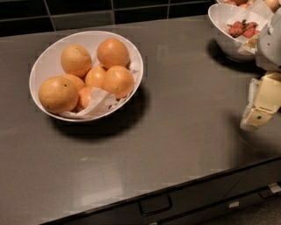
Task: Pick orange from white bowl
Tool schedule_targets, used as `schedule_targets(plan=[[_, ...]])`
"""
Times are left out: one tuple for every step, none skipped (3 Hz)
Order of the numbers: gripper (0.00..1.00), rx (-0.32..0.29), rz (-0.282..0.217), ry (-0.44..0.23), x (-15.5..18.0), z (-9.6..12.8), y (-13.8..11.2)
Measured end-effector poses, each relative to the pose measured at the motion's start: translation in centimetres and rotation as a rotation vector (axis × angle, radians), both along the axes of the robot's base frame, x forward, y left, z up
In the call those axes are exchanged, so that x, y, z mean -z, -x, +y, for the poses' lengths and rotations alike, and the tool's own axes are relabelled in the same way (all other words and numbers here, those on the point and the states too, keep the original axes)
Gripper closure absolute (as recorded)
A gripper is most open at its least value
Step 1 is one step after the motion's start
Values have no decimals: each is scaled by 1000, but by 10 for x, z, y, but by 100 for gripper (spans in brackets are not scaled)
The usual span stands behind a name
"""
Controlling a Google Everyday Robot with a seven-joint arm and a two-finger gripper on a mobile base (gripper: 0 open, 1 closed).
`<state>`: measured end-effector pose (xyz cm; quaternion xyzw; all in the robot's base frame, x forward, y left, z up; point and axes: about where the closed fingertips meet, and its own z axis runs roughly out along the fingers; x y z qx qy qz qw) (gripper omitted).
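Observation:
The white bowl (46,57) stands on the grey counter at the left, lined with crumpled white paper. It holds several oranges. The orange (58,93), the largest and a matte yellow-orange, lies at the bowl's front left. A similar pale orange (76,59) lies behind it, with smaller, deeper-orange fruits to its right. My gripper (255,121) hangs at the right edge of the view, above the counter and far to the right of the bowl. It holds nothing that I can see.
A second white bowl with red strawberries (228,26) stands at the back right, just behind the gripper arm. A black tiled wall (79,13) runs along the back. The counter's front edge has drawers with handles (154,204) below it.

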<state>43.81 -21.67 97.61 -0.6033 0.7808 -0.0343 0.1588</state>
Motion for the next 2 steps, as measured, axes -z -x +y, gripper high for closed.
schedule_targets(plan=[[0, 0, 0, 0, 0, 0, 0], [0, -141, -4, 25, -7, 57, -6]])
